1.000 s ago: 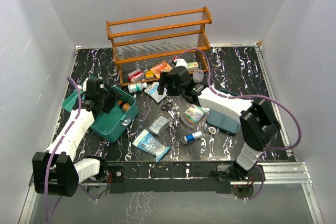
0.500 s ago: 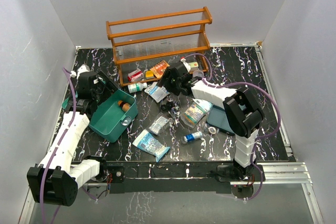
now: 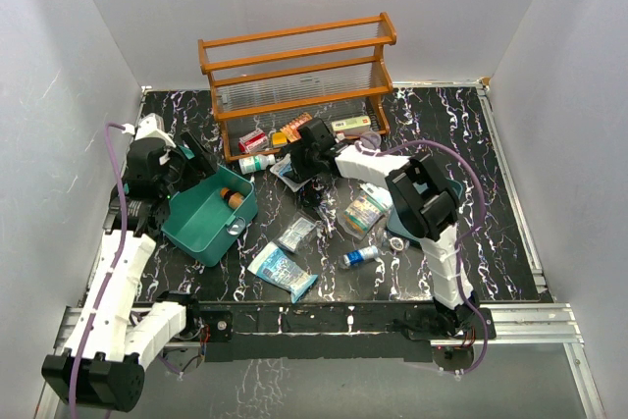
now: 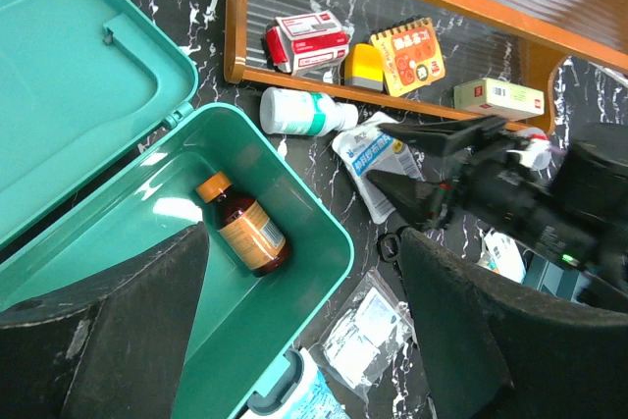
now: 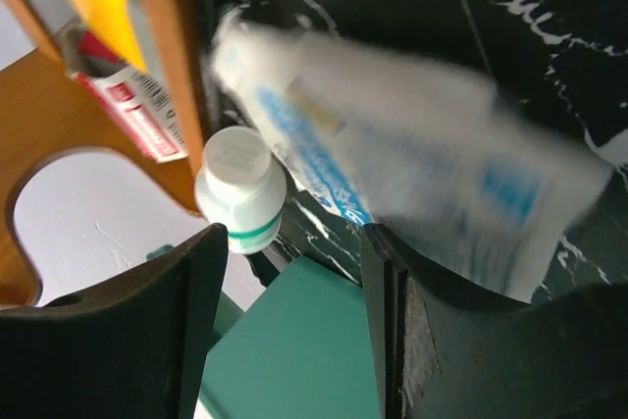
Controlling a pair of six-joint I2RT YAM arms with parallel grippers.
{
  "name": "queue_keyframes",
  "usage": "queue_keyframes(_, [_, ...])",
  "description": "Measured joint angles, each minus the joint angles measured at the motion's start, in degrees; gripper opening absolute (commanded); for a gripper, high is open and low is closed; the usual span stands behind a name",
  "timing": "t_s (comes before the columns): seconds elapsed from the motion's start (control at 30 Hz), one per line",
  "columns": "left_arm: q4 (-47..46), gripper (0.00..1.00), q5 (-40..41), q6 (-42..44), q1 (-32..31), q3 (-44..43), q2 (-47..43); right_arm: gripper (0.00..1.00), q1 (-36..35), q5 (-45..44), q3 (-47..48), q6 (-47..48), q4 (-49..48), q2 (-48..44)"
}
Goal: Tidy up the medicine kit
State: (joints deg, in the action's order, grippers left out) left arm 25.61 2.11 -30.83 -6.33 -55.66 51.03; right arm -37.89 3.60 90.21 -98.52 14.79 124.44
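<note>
The teal medicine kit (image 3: 208, 235) lies open at the left, lid (image 4: 69, 76) folded back, with an amber bottle (image 4: 243, 234) inside. My left gripper (image 3: 188, 172) hovers over its back left corner, open and empty (image 4: 304, 340). My right gripper (image 3: 298, 166) reaches left in front of the rack; it is open, low over a blue-and-white packet (image 4: 365, 159) next to a white bottle with a green band (image 5: 240, 188). Nothing sits between its fingers (image 5: 289, 331); the packet (image 5: 412, 144) lies blurred just beyond them.
An orange wooden rack (image 3: 294, 76) stands at the back with a red box (image 4: 309, 38) and an orange card (image 4: 414, 51) under it. Scissors (image 3: 316, 205), a clear bag (image 3: 294, 235), a blue packet (image 3: 283, 270) and a small tube (image 3: 360, 255) lie mid-table. A blue-grey tray (image 3: 424, 233) sits under the right arm.
My left gripper has risen higher above the kit and opened wider. My right arm has swung left to the packet and white bottle, its jaws narrower.
</note>
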Motion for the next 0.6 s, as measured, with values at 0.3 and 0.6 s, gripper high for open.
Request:
queue_keyframes(0.3, [0.5,0.79,-0.3,1.7,0.0,1.2,-2.9,0.5,-1.6,-0.4,6.2,-7.1,1.7,5.3])
queue_keyframes(0.6, [0.6,0.79,-0.7,1.9,0.0,1.4,-2.5,0.46,-2.0,-2.3,8.9,-8.9,3.3,7.5])
